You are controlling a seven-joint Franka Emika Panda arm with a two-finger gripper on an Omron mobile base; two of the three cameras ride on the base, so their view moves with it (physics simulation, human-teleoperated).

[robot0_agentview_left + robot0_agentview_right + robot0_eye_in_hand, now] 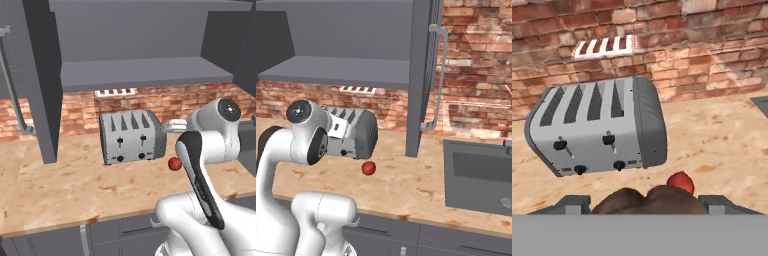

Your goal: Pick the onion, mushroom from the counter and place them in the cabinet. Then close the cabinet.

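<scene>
Gripper: in the hand view I see my gripper at the bottom centre, its two finger tips set wide apart.
Mushroom: a brown rounded lump fills the gap between those tips at the bottom of the hand view. The tips hold it.
Onion: the red ball sits just right of the lump in the hand view. In the left base view it rests on the wood at centre right, beside my forearm. In the right base view it lies left of centre, just below the toaster's end.
Counter: tan streaked wood runs across the lower half of both base views, and I see grey drawer fronts under its edge.
Toaster: the grey four-slot box stands upright behind the onion, near it but not touching.
Sink: a dark grey basin takes the lower right of the right base view.
Wall: red brick with a striped white plate above the toaster.
Cabinet: it stands open across the top, with its grey shelf bare. One door with a silver bar handle swings out at upper centre of the right base view.
</scene>
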